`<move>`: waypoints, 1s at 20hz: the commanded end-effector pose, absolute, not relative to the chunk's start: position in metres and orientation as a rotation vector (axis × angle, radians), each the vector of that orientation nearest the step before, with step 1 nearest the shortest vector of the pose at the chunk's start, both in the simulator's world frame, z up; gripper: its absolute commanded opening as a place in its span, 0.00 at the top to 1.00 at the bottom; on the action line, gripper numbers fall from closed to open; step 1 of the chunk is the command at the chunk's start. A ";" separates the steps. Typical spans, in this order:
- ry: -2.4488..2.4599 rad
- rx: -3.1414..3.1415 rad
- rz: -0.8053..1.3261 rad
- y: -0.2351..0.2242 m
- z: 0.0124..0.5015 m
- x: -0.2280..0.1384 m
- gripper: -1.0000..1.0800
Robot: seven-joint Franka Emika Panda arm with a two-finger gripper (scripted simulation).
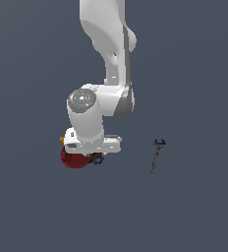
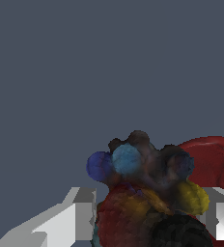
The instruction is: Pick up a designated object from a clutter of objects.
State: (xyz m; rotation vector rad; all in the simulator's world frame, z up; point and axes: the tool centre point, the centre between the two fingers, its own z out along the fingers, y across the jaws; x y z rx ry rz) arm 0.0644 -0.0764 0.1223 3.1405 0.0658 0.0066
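One arm only, so no choice of reach: the claw (image 2: 150, 212) sits low over the pile, and in the wrist view the lump (image 2: 145, 193) fills the gap between the two pale fingers (image 2: 77, 214), one on each side of it. The jaws stand spread around the lump; whether the pads press on it cannot be told, so clenched or released is unclear. In the exterior view the lump (image 1: 96, 158) peeks out just under the hand at about 5 o'clock from the wrist housing, touching or overlapping the rim of the red plate (image 1: 72, 158), which lies at its 9 o'clock. The lump is knobbly and roundish with no clear long axis, so finger direction matters little, in my judgement. A bit of the yellow-orange block (image 1: 63, 139) shows at 10 o'clock of the plate, near the hand. The red cup is not visible, probably hidden by the arm. The wrench (image 1: 157, 155) lies well apart at 3 o'clock, long axis running roughly 12 to 6, slightly tilted. The floor (image 1: 194, 211) is open all round, so straight up looks like the free way out; the plate rim beside one finger is the only snag risk.
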 end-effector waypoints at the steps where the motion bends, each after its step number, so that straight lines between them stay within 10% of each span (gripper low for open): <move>1: 0.066 3.140 0.008 -0.068 0.141 0.053 1.00; 20: 0.066 3.138 0.004 -0.004 0.283 -0.041 1.00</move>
